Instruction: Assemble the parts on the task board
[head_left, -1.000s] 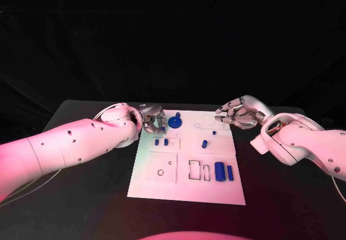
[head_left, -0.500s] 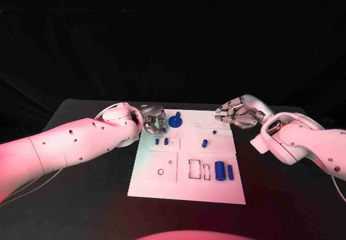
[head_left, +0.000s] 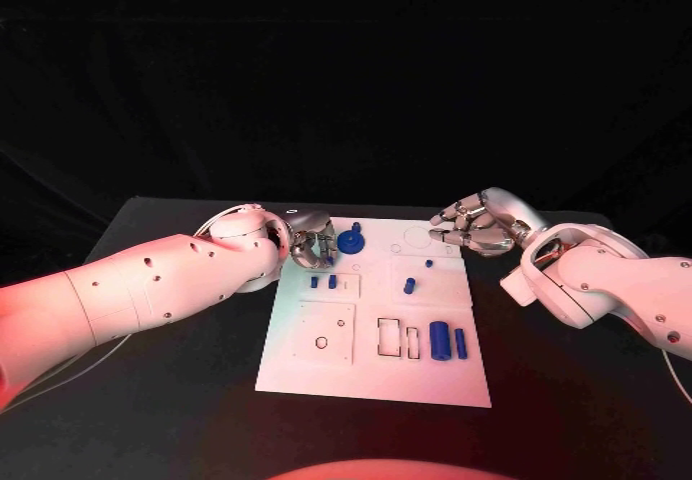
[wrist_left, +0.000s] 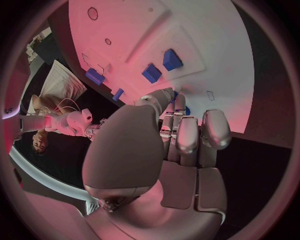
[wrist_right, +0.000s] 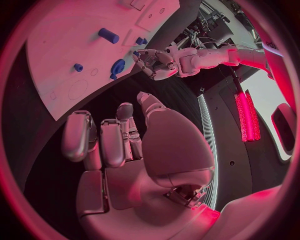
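Note:
The white task board (head_left: 372, 372) lies in the middle of the table. A blue round part (head_left: 351, 243) with a knob on top stands at its far left corner. My left hand (head_left: 309, 244) is beside it with fingers curled; in the left wrist view a small blue piece shows, held between thumb and fingers of the left hand (wrist_left: 178, 140). My right hand (head_left: 473, 227) hovers over the board's far right corner, fingers curled in, holding nothing. The right wrist view shows the right hand (wrist_right: 119, 150), the left hand (wrist_right: 156, 62) and the round part (wrist_right: 117, 66).
On the board are two small blue blocks (head_left: 323, 284), a small peg (head_left: 428, 265), a short cylinder (head_left: 408, 288), a thick cylinder (head_left: 437, 341) and a slim bar (head_left: 460, 344). Black-outlined slots (head_left: 389, 338) sit beside them. Black table surrounds the board.
My left hand has edged slightly closer to the blue round part. The part and the right hand stay where they were.

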